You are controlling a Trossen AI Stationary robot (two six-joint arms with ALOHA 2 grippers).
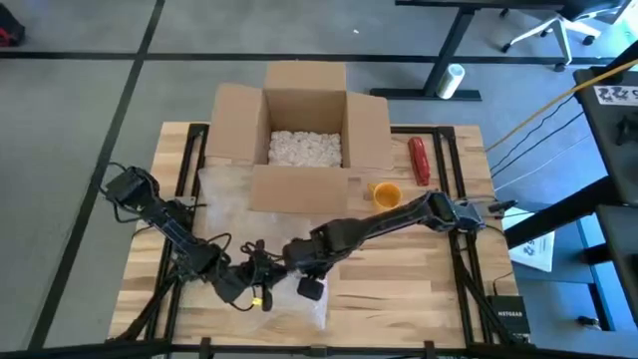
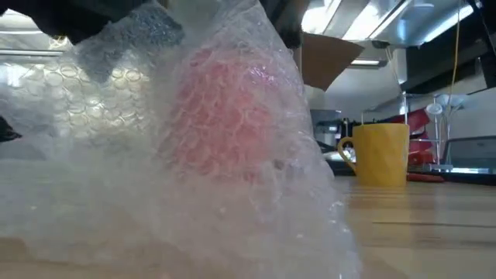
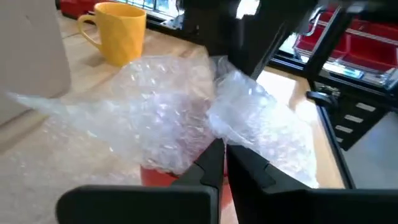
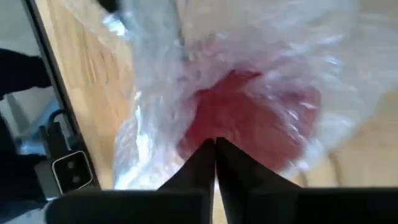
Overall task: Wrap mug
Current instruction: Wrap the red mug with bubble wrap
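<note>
Bubble wrap [image 2: 232, 155] shrouds the red mug [image 2: 225, 116] at frame centre, its orientation unreadable; left gripper [image 3: 224, 163] and right gripper [image 4: 215, 163] both pinch the wrap, fingers closed.

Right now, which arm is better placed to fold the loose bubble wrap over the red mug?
Probably the right. Its pincer is shut directly over the red mug, while the left pincer pinches the bubble wrap edge, anchoring it.

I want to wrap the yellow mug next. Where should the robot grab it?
Probably the yellow mug by its rim, coming from above: it stands upright and open-topped beside the cardboard box. Its handle sticks out sideways, so the fingers should straddle the wall opposite.
</note>
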